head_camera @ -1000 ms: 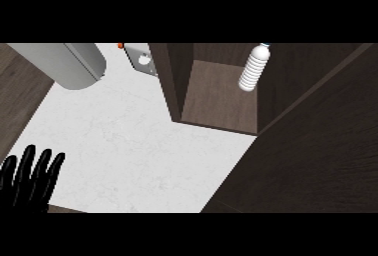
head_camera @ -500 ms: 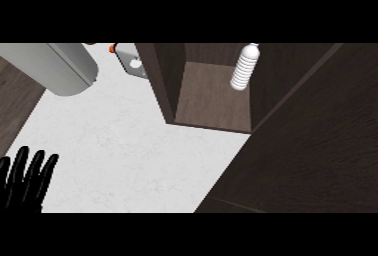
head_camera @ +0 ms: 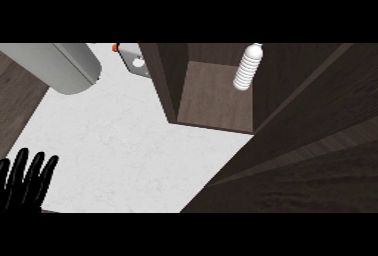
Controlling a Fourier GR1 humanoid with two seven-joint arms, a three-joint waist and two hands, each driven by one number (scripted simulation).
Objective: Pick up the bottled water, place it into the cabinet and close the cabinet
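One robot hand [head_camera: 26, 180] in view, our left, at the lower-left edge: fingers straight up, released, resting, holding nothing. Right one is out of frame. On the tabletop [head_camera: 125, 145]: grey cylinder [head_camera: 70, 67], then a small white-and-orange item [head_camera: 133, 61] just beside the cabinet [head_camera: 214, 102]. The bottled water [head_camera: 248, 67] stands upright inside, so placing looks done. Left to do: shut the cabinet door [head_camera: 303, 160], open at right. We see nothing blocking it.

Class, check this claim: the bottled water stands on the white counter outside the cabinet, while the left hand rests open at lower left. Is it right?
No. The head view shows the bottled water inside the cabinet, not on the counter. The left hand part holds.
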